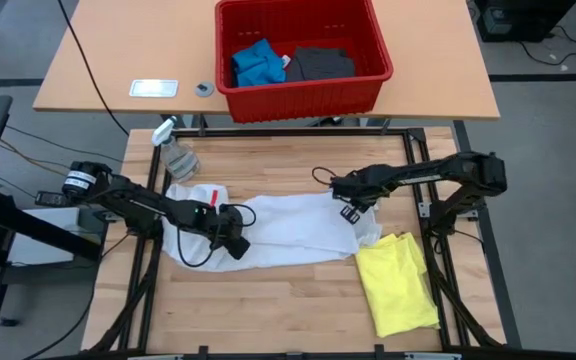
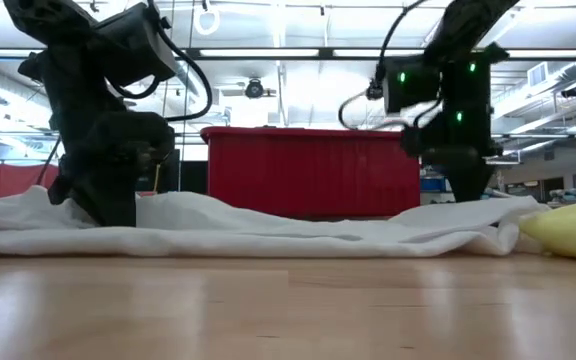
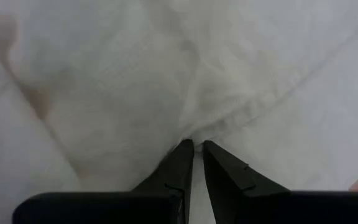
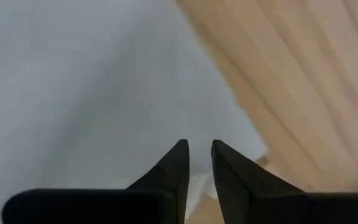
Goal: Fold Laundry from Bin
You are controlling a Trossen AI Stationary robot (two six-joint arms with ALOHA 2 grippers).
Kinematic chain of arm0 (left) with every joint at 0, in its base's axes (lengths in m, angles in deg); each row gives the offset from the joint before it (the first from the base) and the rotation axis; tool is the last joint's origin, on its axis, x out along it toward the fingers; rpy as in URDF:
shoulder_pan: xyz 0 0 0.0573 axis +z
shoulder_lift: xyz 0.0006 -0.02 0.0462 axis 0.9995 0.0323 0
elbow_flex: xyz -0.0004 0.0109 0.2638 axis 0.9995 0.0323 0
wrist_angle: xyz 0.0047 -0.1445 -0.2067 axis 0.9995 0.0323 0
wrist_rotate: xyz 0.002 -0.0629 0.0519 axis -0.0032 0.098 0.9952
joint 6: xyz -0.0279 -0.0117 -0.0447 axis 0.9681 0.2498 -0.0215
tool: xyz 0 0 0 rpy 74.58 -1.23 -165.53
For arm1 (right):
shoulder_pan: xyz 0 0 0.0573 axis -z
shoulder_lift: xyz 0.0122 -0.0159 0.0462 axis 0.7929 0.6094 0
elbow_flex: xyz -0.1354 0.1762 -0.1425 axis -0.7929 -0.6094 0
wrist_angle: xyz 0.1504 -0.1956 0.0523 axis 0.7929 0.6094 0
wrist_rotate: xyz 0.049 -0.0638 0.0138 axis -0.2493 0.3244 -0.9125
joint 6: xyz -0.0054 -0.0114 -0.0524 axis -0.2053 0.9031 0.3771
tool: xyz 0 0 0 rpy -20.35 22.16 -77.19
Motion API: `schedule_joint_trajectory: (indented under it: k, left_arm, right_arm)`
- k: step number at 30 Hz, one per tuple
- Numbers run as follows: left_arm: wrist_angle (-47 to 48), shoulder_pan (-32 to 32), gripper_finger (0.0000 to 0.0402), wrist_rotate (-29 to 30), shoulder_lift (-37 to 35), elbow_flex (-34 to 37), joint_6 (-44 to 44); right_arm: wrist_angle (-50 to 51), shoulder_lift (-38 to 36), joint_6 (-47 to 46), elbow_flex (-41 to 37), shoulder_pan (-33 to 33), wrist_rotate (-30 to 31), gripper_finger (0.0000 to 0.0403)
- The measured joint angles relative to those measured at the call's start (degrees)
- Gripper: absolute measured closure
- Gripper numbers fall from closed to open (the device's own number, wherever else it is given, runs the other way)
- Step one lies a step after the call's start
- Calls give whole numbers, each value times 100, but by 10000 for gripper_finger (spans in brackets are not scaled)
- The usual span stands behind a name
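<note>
- White shirt (image 1: 278,228) lies spread flat across the middle of the near tabletop (image 1: 268,300), stretched between the two arms.
- Left gripper (image 1: 236,232) is down on the shirt's left part; in the left wrist view its jaws are nearly closed, tips pressed into a pucker of white cloth (image 3: 166,81), so they seem to pinch a fold of it.
- Right gripper (image 1: 352,205) sits at the shirt's right end, near the far edge of the cloth; its jaws stand a narrow gap apart over the cloth's border (image 4: 92,93) where it meets bare wood, and whether any cloth is caught between them I cannot tell.
- Yellow T-shirt (image 1: 398,282) lies folded on the tabletop's right side, just beside the white shirt's right end.
- Red bin (image 1: 303,55) stands on the farther tabletop beyond the arms; inside it a blue piece (image 1: 258,63) lies to the left and a dark grey piece (image 1: 321,64) to the right, touching each other.
- Spray bottle (image 1: 175,152) lies near the far left corner of the near tabletop, just beyond the shirt.
</note>
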Motion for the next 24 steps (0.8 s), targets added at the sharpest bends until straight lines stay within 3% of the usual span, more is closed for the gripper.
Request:
schedule_joint_trajectory:
  k: [5, 11, 18, 24]
  left_arm:
    - [-234, 36, 352, 81, 11, 7, 357]
    - [447, 179, 352, 120, -4, -13, 438]
    - [589, 199, 352, 125, -7, -11, 463]
    - [531, 199, 352, 120, -4, -4, 540]
  right_arm:
    - [-325, -379, 716, -49, 9, -747, 325]
    - [-982, -271, 1026, -812, 202, -766, 333]
    - [-938, -698, 121, -1153, 557, -759, 361]
    - [-898, -1695, -763, -1043, 906, -1186, 326]
